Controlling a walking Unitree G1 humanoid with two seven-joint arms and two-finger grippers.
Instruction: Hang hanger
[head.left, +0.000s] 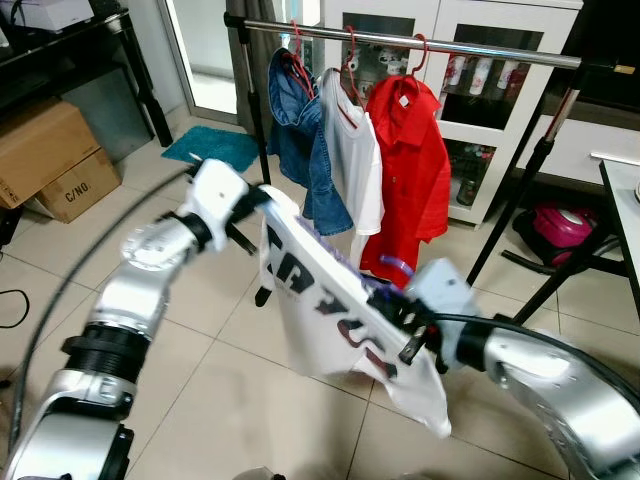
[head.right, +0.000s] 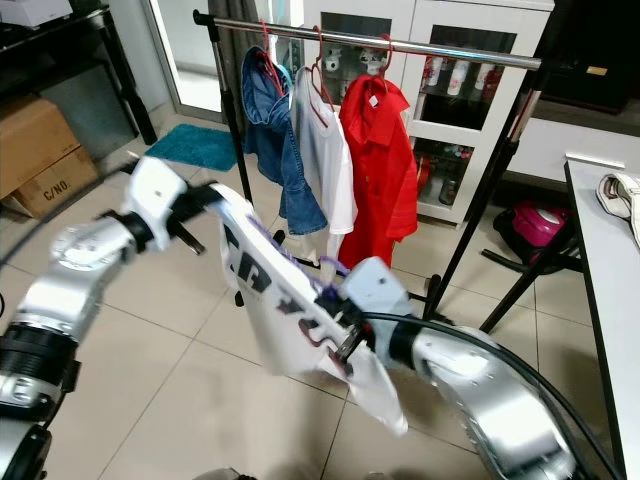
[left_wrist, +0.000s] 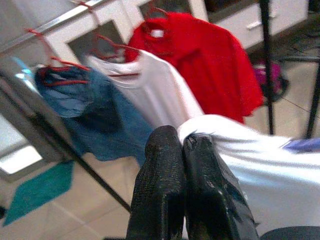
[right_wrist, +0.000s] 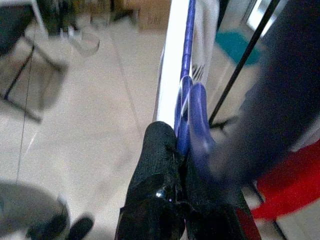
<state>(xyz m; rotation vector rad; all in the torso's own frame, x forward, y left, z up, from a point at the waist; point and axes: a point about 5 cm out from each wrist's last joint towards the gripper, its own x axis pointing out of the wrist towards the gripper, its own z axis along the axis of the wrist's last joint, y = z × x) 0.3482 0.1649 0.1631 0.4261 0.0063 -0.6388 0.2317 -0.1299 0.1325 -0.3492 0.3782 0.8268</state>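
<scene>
A white T-shirt (head.left: 330, 320) with dark lettering hangs on a purple hanger (right_wrist: 191, 107), held slanting between my two arms in front of the clothes rail (head.left: 420, 42). My left gripper (left_wrist: 181, 137) is shut on the shirt's upper shoulder edge. Lower down, my right gripper (right_wrist: 172, 132) is shut on the hanger just below its hook (head.left: 395, 268). On red hangers along the rail hang a denim shirt (head.left: 300, 150), a white shirt (head.left: 355, 160) and a red shirt (head.left: 410, 180). To the right of the red shirt the rail is bare.
The rack's black legs (head.left: 520, 200) spread over the tiled floor. Behind it stands a white glass-door cabinet (head.left: 480, 90). Cardboard boxes (head.left: 50, 160) and a black shelf (head.left: 80, 50) are at the left, beside a teal mat (head.left: 215, 148). A pink appliance (head.left: 560, 230) and a table edge (head.left: 625, 200) lie right.
</scene>
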